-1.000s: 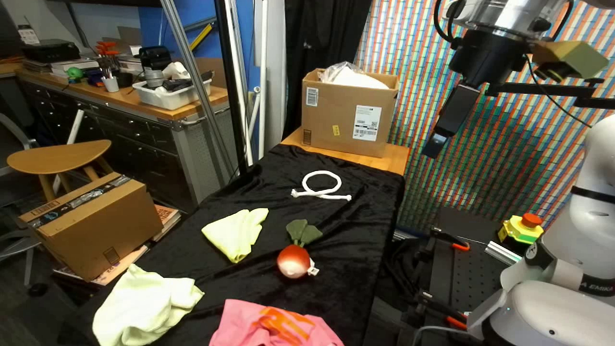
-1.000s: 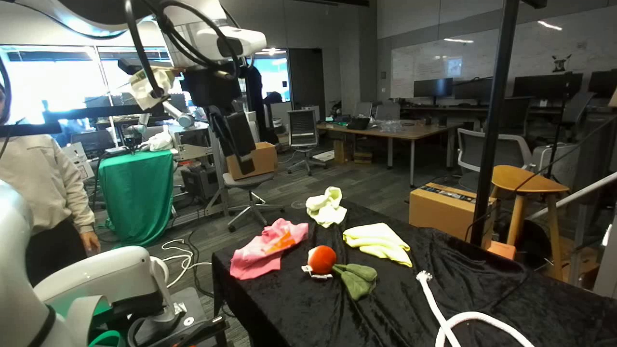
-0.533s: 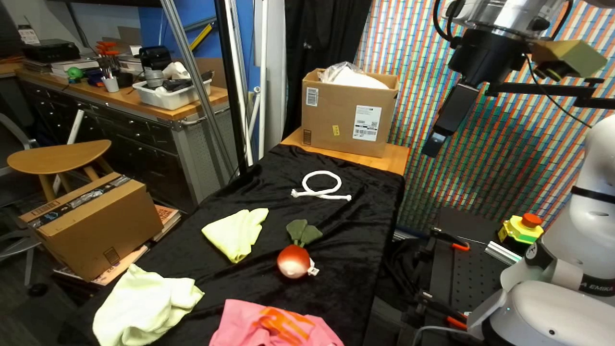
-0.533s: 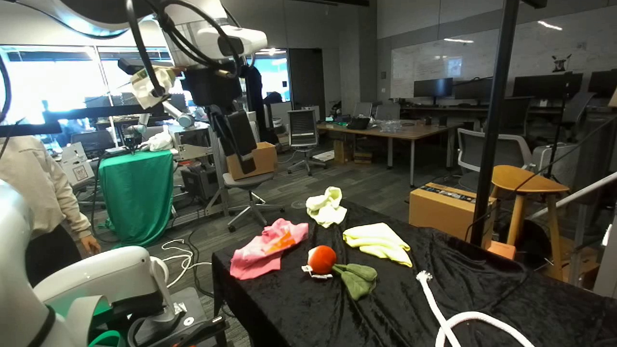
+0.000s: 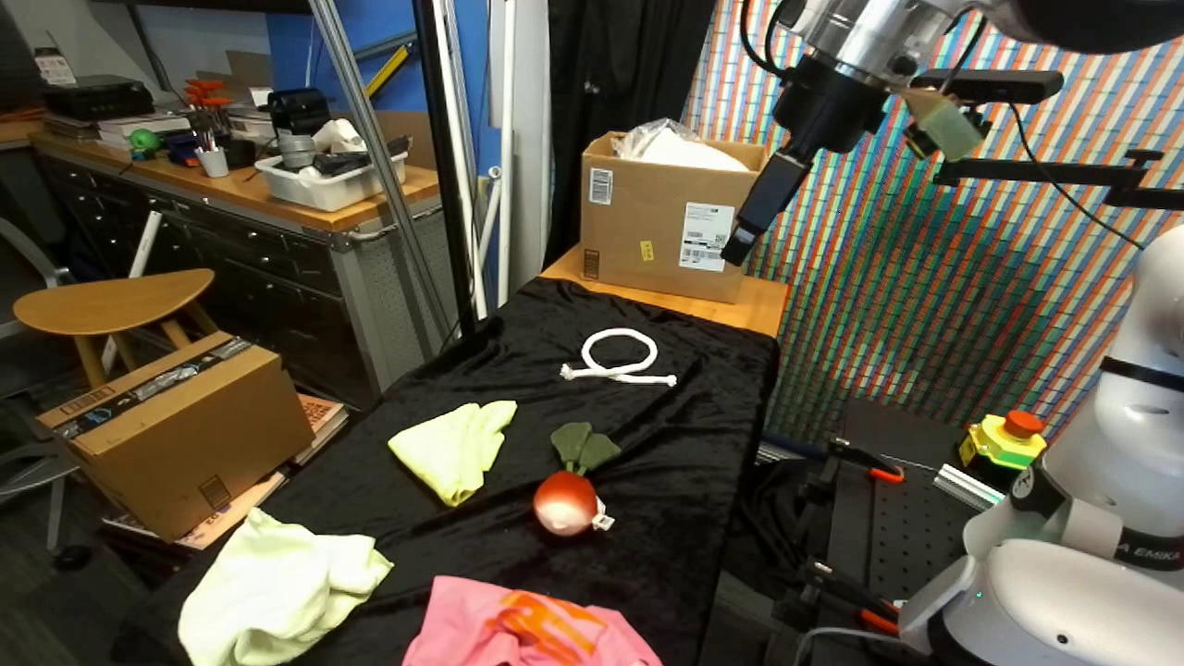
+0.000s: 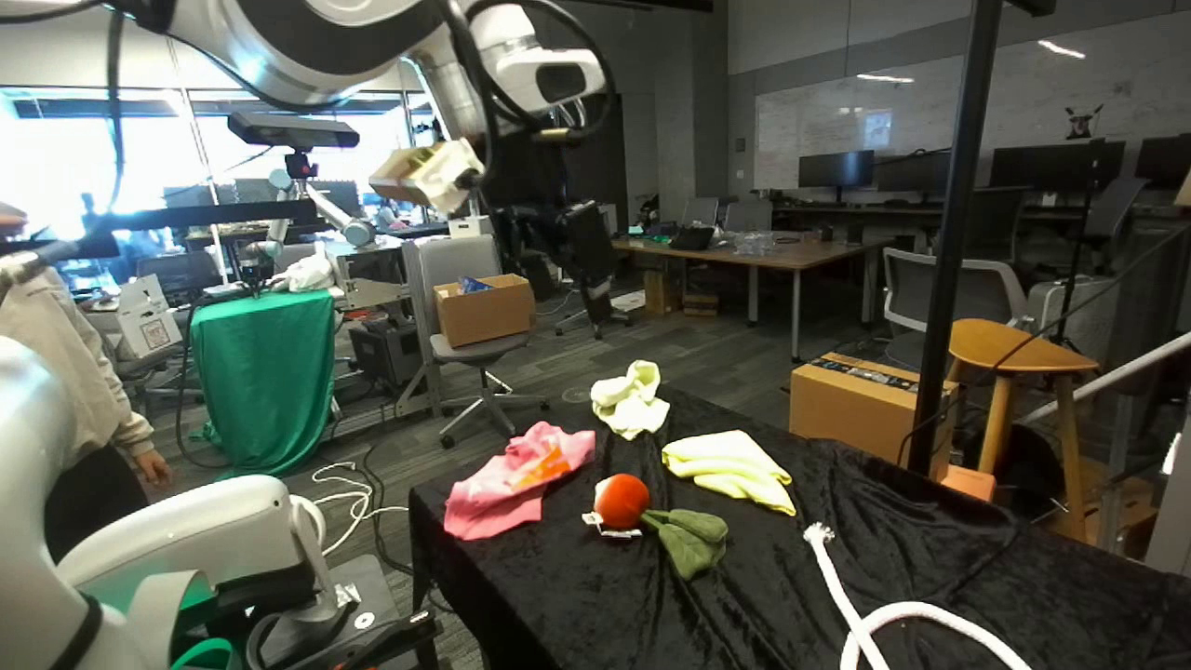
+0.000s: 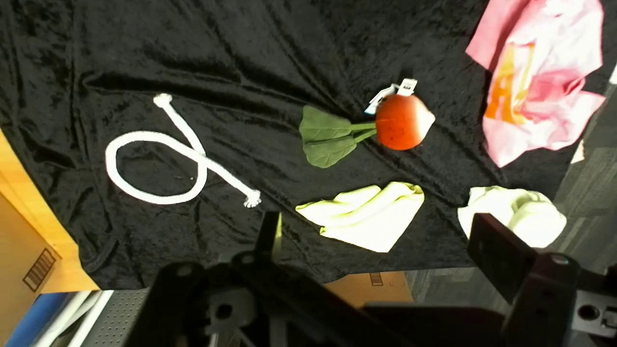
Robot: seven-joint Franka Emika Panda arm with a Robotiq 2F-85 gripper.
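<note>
Toy radish (image 7: 396,124) lies crosswise in the wrist view, leaves (image 7: 325,140) left, tip (image 7: 428,118) right, claw (image 7: 377,225) spread.

A: Which words can you read?
B: EMIKA, in capitals, on the dark band (image 5: 1149,553) at the robot's base (image 5: 1064,601), in an exterior view
A: And the labels (image 5: 707,237) on the cardboard box (image 5: 660,213)?
B: Too small to make out

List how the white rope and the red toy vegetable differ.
Shape: the white rope is thin and laid in a loop that crosses itself; the red toy vegetable has a round body and broad leaves. Color: the rope is white throughout; the vegetable is red with a pale tip and green leaves. Extras: tags stick out from the vegetable; the rope shows frayed ends. Both lie on the black cloth.
</note>
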